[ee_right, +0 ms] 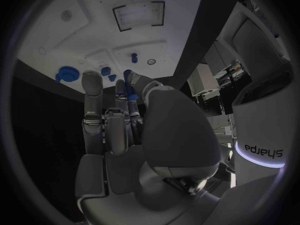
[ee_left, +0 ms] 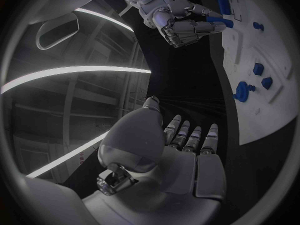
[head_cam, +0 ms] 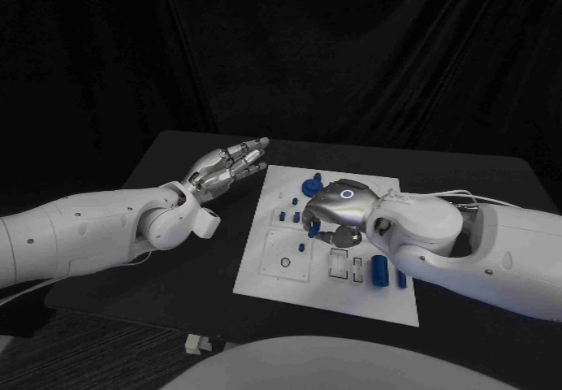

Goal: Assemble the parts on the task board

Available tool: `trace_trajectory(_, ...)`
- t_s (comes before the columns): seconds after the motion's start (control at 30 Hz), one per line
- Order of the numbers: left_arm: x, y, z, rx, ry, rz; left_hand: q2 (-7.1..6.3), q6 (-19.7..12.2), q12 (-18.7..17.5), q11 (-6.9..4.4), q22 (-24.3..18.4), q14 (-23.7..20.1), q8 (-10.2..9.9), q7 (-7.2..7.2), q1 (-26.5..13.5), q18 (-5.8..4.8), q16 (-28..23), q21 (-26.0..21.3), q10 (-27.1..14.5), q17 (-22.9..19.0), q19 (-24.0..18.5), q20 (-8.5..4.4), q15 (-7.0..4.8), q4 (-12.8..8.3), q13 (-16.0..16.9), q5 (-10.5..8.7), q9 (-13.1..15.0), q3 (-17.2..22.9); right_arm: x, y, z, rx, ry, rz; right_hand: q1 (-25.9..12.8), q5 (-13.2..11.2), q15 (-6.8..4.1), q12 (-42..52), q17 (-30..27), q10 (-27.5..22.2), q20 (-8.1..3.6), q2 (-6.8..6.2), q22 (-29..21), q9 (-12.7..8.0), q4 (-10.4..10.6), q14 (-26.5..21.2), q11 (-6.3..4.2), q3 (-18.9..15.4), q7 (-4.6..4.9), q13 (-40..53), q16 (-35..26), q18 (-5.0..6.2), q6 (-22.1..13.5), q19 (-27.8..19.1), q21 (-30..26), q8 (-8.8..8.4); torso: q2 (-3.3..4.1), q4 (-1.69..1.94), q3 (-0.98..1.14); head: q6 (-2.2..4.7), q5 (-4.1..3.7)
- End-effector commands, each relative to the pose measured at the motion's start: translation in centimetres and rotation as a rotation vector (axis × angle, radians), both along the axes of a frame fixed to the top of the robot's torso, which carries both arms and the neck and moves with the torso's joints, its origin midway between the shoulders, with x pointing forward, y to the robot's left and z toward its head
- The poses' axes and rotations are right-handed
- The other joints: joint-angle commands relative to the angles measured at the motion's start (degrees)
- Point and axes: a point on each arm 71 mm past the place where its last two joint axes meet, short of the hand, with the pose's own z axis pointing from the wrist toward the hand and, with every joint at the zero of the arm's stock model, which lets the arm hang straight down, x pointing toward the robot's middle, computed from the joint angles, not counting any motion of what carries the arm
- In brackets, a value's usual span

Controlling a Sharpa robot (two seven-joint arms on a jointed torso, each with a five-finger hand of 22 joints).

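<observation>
Task board (head_cam: 281, 280): white plate at middle of black table (head_cam: 153, 292), blue parts spread over it. Blue cylinder (head_cam: 379, 270) lies on near right portion. Right hand (head_cam: 336, 213) over board centre, fingers curled around small blue part (ee_left: 219, 20). Round blue knob (head_cam: 312, 186) near far edge. Left hand (head_cam: 226, 168) beside board's far left corner, fingers stretched out, holding nothing.
</observation>
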Motion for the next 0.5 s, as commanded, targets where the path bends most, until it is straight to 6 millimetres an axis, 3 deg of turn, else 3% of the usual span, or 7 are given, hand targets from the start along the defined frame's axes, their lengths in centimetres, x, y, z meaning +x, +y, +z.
trace_trajectory(0.03,-0.2,0.0,0.8,-0.074,-0.099,-0.004,0.09,0.2,0.2,0.3,0.1,0.0,0.3,0.26,0.6,0.72,0.3,0.2,0.0,0.1,0.0,0.27,-0.3,0.1,0.1,0.2,0.1,0.4,0.0,0.9,-0.6,-0.058,-0.007,0.0,-0.3,0.3,-0.03,-0.2,1.1,0.1,0.17,-0.17,3.2,3.0,-0.1,2.8,0.16,-0.1,0.14,-0.1,0.2,0.26,0.0,0.3,0.3,-0.29,0.01,0.07,-0.01,-0.01,-0.06)
trace_trajectory(0.27,-0.1,-0.1,0.8,-0.073,-0.097,-0.006,0.09,0.2,0.2,0.41,0.1,0.0,0.3,0.24,0.6,0.72,0.3,0.2,0.0,0.1,0.0,0.27,-0.32,0.1,0.1,0.21,0.1,0.4,-0.2,3.0,-1.7,-0.052,0.01,0.032,-0.1,1.0,0.0,-0.2,1.3,0.2,0.14,-0.14,3.2,3.0,-0.6,2.8,0.2,-0.3,0.27,0.0,0.3,0.23,-0.2,0.4,0.3,-0.59,0.02,0.0,0.01,-0.01,-0.33)
trace_trajectory(0.5,-0.1,-0.2,0.8,-0.074,-0.094,-0.01,0.1,0.2,0.2,0.42,0.1,0.0,0.3,0.24,0.6,0.72,0.3,0.2,0.0,0.1,0.0,0.27,-0.32,0.1,0.1,0.21,0.1,0.4,-0.6,4.1,-3.1,-0.046,0.011,0.052,-0.1,1.1,0.07,-0.2,1.4,0.2,0.15,-0.25,3.3,3.0,-0.9,2.9,0.26,-0.4,0.37,0.0,0.3,0.2,-0.2,0.4,0.4,-0.75,0.01,-0.02,0.01,-0.01,-0.08)
